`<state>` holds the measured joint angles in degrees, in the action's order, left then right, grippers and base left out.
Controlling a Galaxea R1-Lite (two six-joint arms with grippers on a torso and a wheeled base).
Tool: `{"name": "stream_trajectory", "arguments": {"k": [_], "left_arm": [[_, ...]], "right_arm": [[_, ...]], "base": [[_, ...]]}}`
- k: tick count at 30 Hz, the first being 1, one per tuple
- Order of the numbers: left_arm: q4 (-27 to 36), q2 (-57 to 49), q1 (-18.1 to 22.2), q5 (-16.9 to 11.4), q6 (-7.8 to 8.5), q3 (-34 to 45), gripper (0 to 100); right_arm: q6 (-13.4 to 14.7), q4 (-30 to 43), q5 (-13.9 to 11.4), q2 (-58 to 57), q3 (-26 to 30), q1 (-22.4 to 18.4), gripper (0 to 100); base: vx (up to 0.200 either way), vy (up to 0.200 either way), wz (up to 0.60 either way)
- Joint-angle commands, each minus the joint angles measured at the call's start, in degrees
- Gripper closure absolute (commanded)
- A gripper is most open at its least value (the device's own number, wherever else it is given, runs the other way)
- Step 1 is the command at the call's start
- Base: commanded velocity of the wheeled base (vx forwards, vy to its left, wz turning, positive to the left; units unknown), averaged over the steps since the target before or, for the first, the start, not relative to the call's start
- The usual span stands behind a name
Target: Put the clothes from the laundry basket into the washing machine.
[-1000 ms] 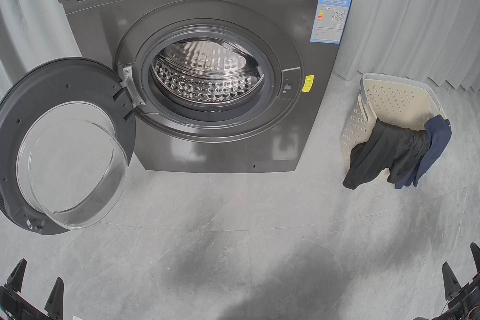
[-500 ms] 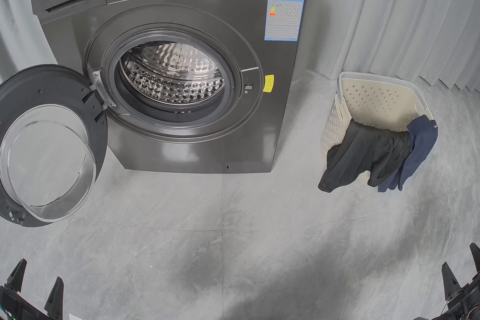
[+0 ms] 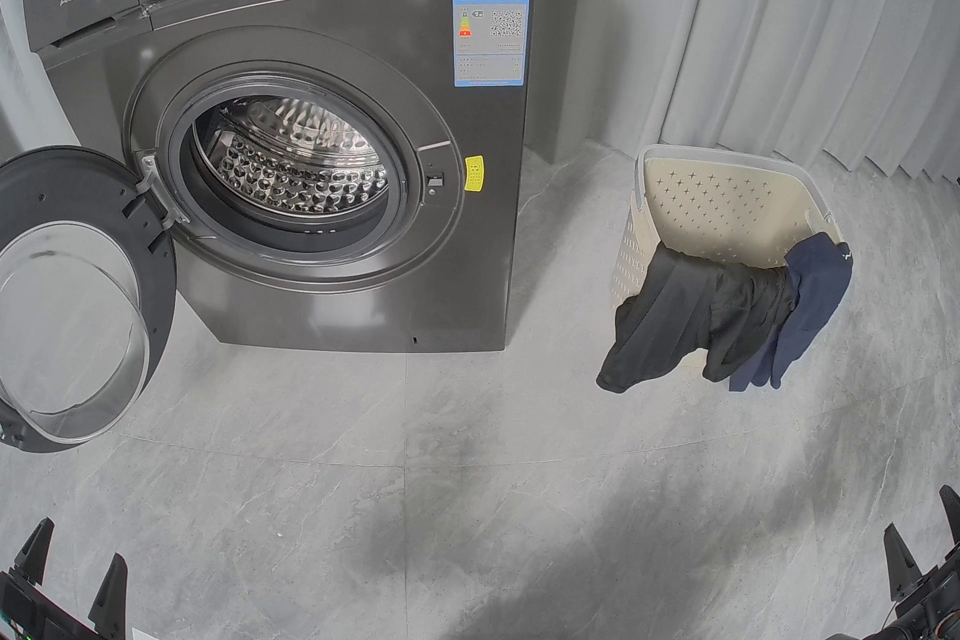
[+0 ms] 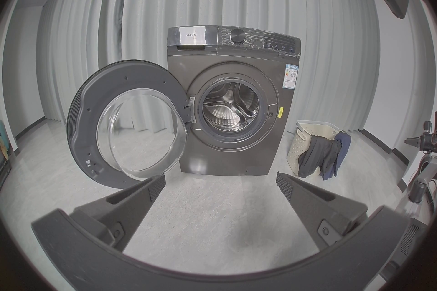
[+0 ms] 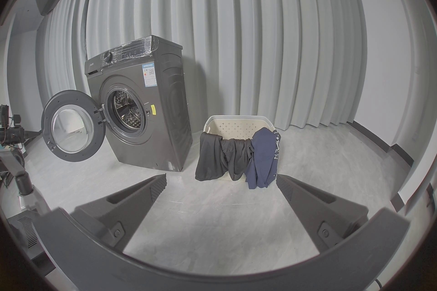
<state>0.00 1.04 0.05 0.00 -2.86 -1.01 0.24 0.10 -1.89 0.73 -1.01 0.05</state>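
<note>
A grey front-loading washing machine [image 3: 300, 122] stands at the back left with its round door [image 3: 70, 292] swung fully open, showing a bare steel drum [image 3: 285, 157]. To its right a cream laundry basket [image 3: 730, 197] sits on the floor. A black garment [image 3: 690, 312] and a navy garment [image 3: 815, 287] hang over the basket's front rim. My left gripper [image 3: 70, 567] is open, low at the near left. My right gripper [image 3: 925, 547] is open, low at the near right. Both are far from the basket and hold nothing. The basket [image 5: 239, 126] lies straight ahead in the right wrist view.
Grey pleated curtains [image 3: 780, 12] run behind the machine and basket. A wide stretch of grey tiled floor [image 3: 480, 472] lies between me and both. The open door juts out over the floor at the left.
The whole head view has shifted: machine and basket sit further left in the picture than before, so the camera turned right. Both grippers keep their places and stay open.
</note>
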Motion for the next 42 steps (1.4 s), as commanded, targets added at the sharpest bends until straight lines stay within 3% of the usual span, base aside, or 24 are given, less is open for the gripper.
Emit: {"name": "stream_trajectory", "arguments": {"k": [1, 11, 42], "left_arm": [[0.0, -0.9, 0.0, 0.0, -0.04, 0.9, 0], [0.0, -0.9, 0.0, 0.1, -0.04, 0.9, 0], [0.0, -0.9, 0.0, 0.1, -0.12, 0.9, 0]], "right_arm": [[0.0, 0.0, 0.0, -0.7, 1.0, 0.0, 0], [0.0, 0.0, 0.0, -0.7, 1.0, 0.0, 0], [0.0, 0.0, 0.0, -0.7, 1.0, 0.0, 0]], "base": [[0.2, 0.0, 0.0], [0.08, 0.0, 0.0], [0.0, -0.2, 0.0]]}}
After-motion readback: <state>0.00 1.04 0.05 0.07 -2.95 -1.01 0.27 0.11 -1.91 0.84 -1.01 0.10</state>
